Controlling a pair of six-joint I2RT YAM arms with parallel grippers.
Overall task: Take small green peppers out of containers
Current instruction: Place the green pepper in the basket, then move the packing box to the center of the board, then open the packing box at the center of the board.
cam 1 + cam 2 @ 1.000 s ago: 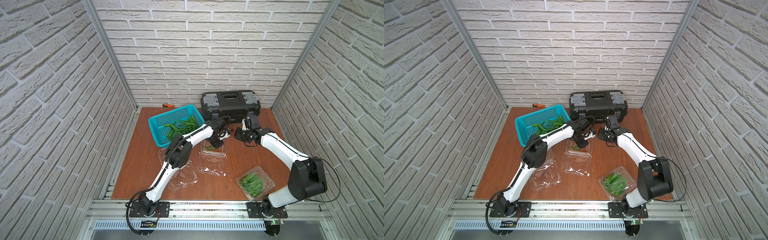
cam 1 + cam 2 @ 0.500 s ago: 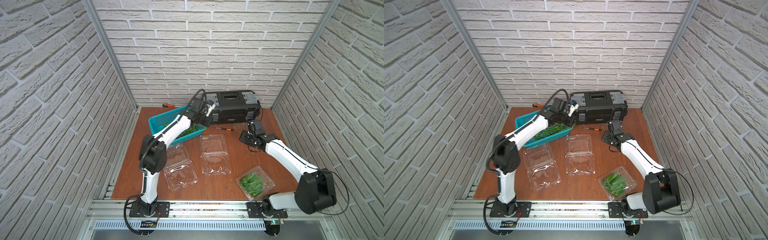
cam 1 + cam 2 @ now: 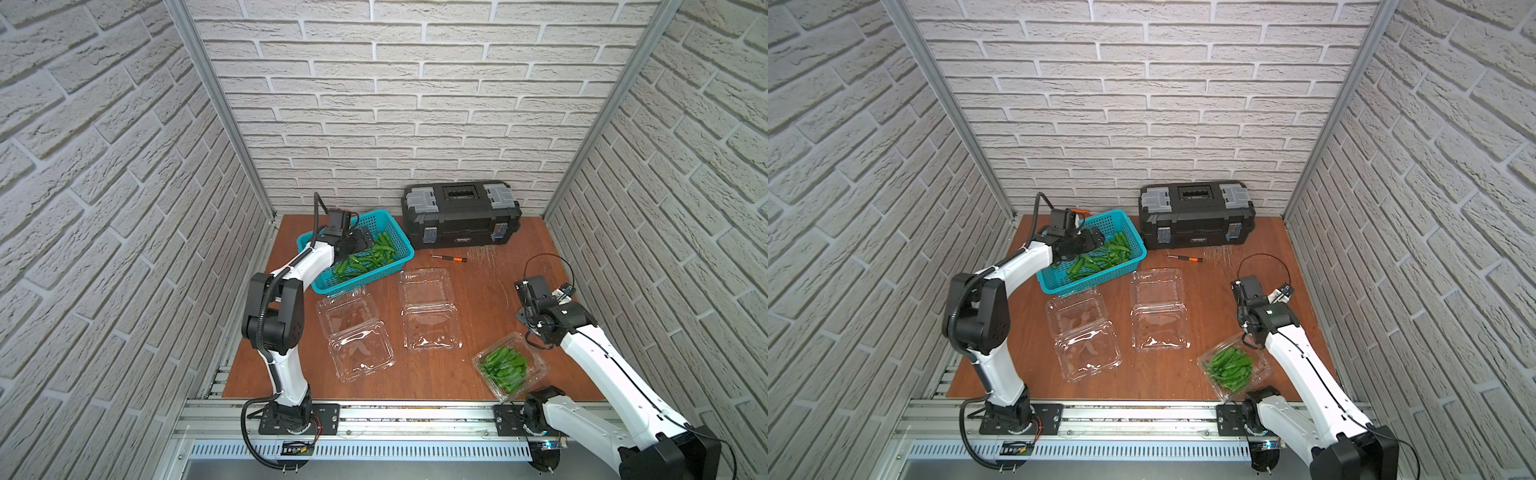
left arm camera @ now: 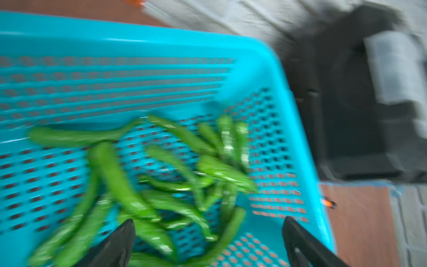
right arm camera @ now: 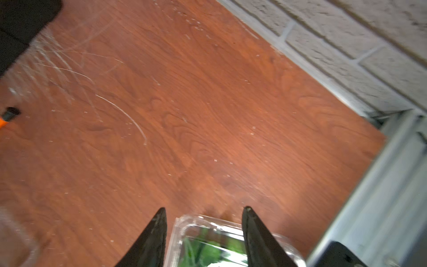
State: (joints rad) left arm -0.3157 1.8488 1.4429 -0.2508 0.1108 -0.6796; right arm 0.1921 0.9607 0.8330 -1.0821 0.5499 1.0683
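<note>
Holding peppers: closed clamshell, teal basket; two other clamshells open.

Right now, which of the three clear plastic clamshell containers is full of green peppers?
The clear clamshell container at front right, nearest the right hand: slender green peppers fill it. The left one and the middle one lie open.

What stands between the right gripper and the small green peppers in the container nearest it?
The container itself: it looks shut, its clear plastic covering the small green peppers. The open right gripper hovers near its far edge, and nothing else visible lies between them.
</note>
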